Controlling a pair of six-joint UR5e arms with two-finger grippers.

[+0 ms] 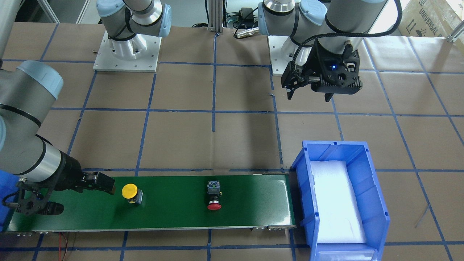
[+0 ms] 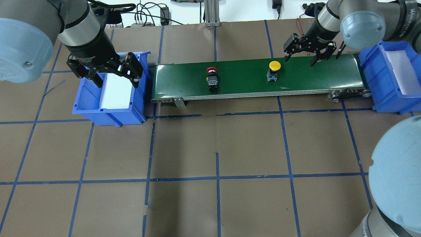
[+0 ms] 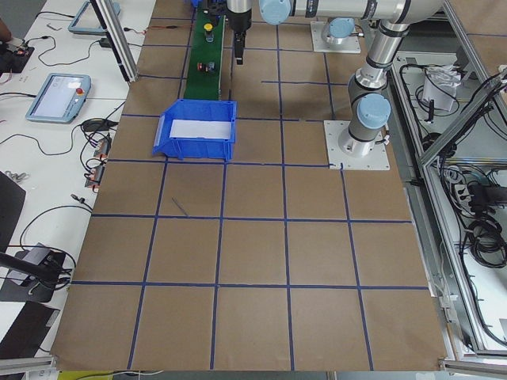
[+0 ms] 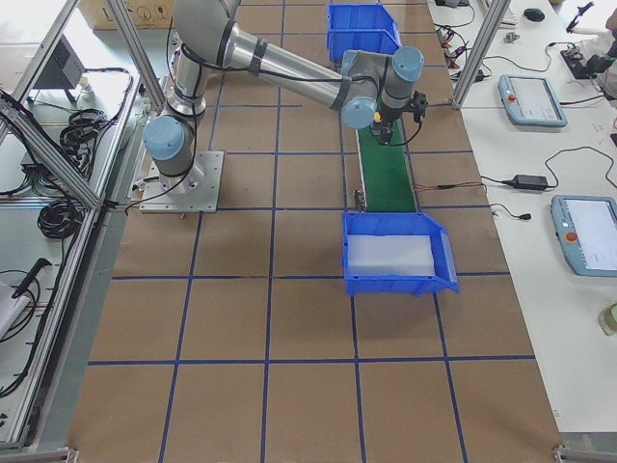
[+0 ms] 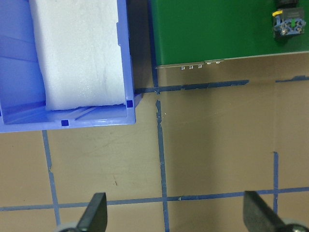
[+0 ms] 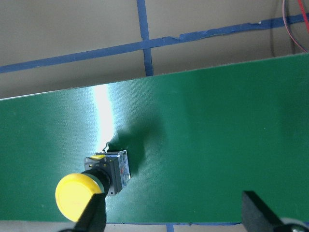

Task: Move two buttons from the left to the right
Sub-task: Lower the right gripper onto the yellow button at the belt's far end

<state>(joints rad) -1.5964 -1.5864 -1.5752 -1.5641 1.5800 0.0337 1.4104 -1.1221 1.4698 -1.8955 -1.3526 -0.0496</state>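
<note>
The yellow-capped button (image 2: 274, 68) lies on the green conveyor belt (image 2: 246, 84), right of its middle. The red-capped button (image 2: 212, 75) lies on its side between the belt's middle and its left end. Both show in the front view, yellow (image 1: 130, 191) and red (image 1: 214, 201). My right gripper (image 2: 300, 60) is open and empty over the belt, just right of the yellow button; its wrist view shows that button (image 6: 79, 193) beside one finger (image 6: 91, 220). My left gripper (image 2: 114, 78) is open and empty, high above the table, beside the left blue bin (image 2: 88, 112).
The left bin holds white foam (image 5: 77, 53) and stands against the belt's left end. A second blue bin (image 2: 394, 82) with foam stands at the belt's right end. Brown paper with blue tape lines (image 2: 217, 177) covers the table.
</note>
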